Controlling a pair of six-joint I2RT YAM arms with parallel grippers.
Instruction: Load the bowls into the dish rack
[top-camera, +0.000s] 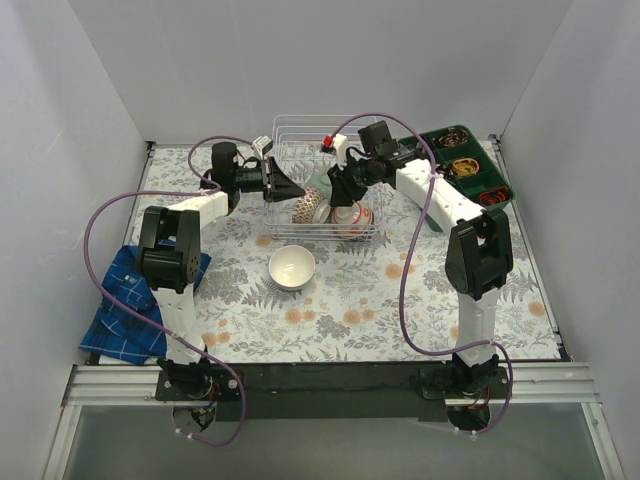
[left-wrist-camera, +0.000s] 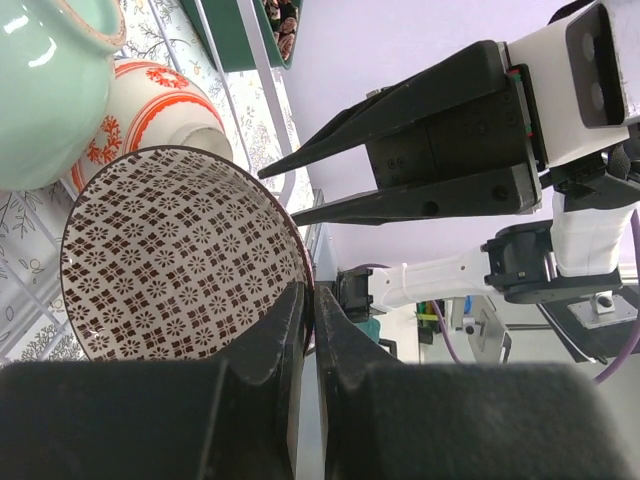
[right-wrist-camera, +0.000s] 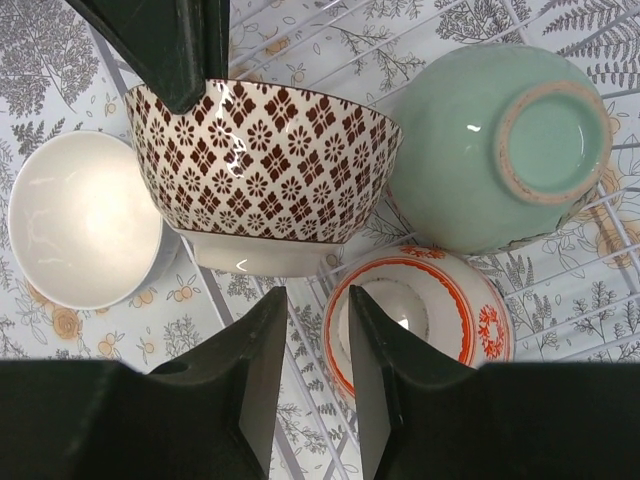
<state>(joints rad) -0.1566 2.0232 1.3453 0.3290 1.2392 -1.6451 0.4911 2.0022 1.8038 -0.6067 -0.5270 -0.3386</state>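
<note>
My left gripper is shut on the rim of a brown patterned bowl, holding it tilted over the front of the pale wire dish rack. A mint green bowl and an orange-red patterned bowl lie upside down in the rack. My right gripper hovers open just above the rack, between the patterned bowl and the orange-red one, with nothing between its fingers. A plain white bowl sits upright on the table in front of the rack.
A dark green compartmented tray stands at the back right. A blue checked cloth lies at the table's left edge. White walls close in the back and both sides. The two grippers are close together over the rack.
</note>
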